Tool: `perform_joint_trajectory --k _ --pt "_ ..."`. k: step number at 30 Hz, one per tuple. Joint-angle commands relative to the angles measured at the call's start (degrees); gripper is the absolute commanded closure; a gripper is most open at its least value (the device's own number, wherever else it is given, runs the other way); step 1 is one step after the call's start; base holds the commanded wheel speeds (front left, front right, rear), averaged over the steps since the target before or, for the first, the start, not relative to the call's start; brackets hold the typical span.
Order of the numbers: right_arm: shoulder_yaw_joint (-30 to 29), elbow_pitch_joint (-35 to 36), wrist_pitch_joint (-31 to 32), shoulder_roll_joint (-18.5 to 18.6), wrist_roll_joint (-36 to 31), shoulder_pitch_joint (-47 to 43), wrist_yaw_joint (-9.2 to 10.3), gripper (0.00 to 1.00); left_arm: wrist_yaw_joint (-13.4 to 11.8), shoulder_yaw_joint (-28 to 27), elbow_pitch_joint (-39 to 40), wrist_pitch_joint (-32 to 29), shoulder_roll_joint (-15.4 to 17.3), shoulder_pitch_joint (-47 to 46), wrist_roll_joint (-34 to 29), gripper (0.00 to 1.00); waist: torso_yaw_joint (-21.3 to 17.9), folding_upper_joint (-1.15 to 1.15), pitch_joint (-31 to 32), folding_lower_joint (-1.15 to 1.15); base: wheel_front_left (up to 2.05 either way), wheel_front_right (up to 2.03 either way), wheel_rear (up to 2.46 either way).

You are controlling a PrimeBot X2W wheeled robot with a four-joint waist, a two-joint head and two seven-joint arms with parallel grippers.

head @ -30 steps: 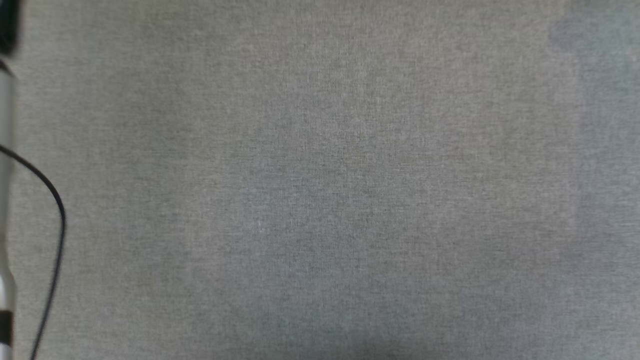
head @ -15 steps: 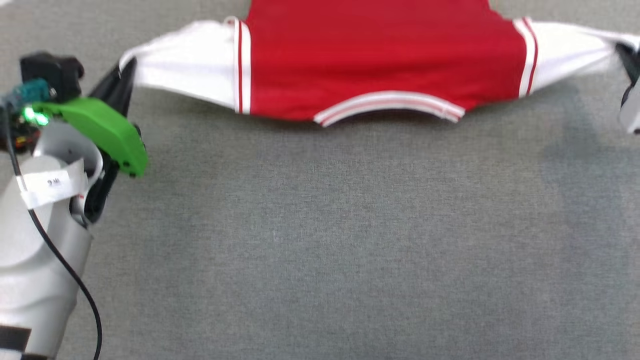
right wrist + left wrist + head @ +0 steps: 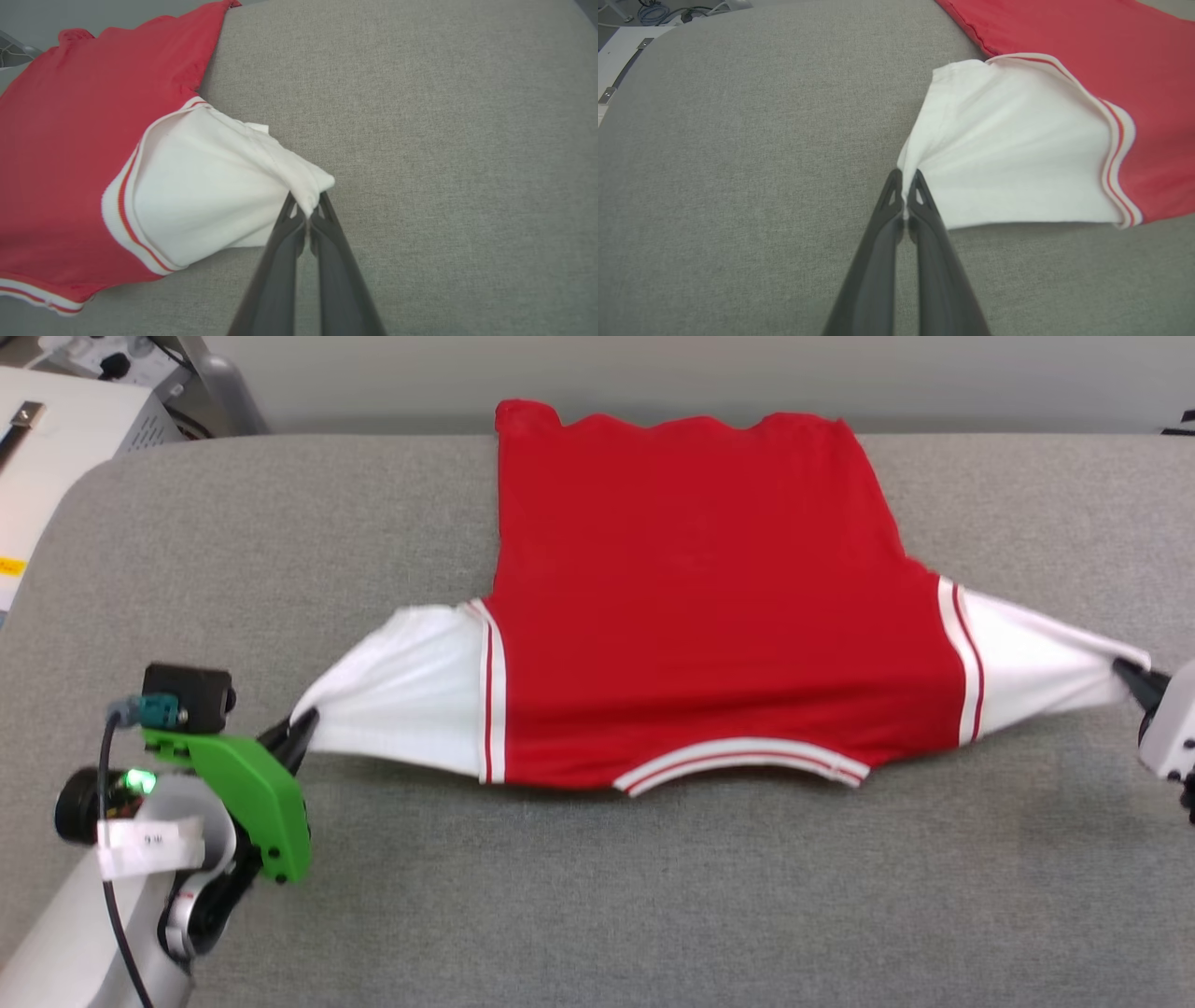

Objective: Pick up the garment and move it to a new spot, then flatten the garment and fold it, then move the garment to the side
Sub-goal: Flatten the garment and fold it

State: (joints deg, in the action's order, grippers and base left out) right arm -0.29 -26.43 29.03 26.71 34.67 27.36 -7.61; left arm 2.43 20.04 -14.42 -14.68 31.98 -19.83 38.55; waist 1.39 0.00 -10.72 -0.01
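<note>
1. Two grippers, the left gripper (image 3: 301, 728) and the right gripper (image 3: 1130, 677), are closed on opposite sleeves of a red jersey shirt (image 3: 709, 616), which is drawn taut sideways across a grey fabric-covered table (image 3: 597, 915).
2. The shirt is laid near the middle of the table. A plain red face is turned upward, the striped collar (image 3: 738, 758) is nearest the robot, and the hem (image 3: 672, 425) reaches the far edge.
3. The sideways stretch is judged to serve flattening: the red body is pulled smooth, while each sleeve is drawn to a point at its grip.
4. The left jaws are pressed together on the tip of the left sleeve (image 3: 401, 695). White cloth is pinched between the dark fingers, and hardly any gap is seen in the left wrist view.
5. The right jaws are likewise clamped on the tip of the right sleeve (image 3: 1027, 663), with a small fold of cloth bunched over the fingertips.
6. Folding is judged not yet begun.
</note>
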Motion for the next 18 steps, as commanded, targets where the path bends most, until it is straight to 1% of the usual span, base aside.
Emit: perform_joint_trajectory --k 1,9,13,18 --pt "-1.0 0.7 0.9 0.5 0.6 -2.0 0.12 1.00 -1.1 -0.6 0.7 -0.6 1.5 2.2 0.6 1.00 -0.3 0.00 1.6 0.01 0.00 0.00 0.00" --pt "-5.0 6.7 8.0 -0.2 2.6 -12.1 0.12 1.00 -3.5 -0.4 7.6 -5.1 3.5 12.0 3.5 1.00 -0.6 0.00 4.9 0.01 0.00 0.00 0.00" --pt "-8.5 13.1 13.5 -0.9 3.0 -19.0 0.12 1.00 -4.7 -0.8 12.0 -5.8 4.3 17.5 5.3 1.00 -0.7 0.00 5.4 0.01 0.00 0.00 0.00" --pt "-12.2 19.6 18.5 -3.1 2.4 -24.6 0.12 1.00 -5.2 -0.5 15.6 -6.3 4.3 21.2 6.5 1.00 -0.8 0.00 5.2 0.01 0.00 0.00 0.00"
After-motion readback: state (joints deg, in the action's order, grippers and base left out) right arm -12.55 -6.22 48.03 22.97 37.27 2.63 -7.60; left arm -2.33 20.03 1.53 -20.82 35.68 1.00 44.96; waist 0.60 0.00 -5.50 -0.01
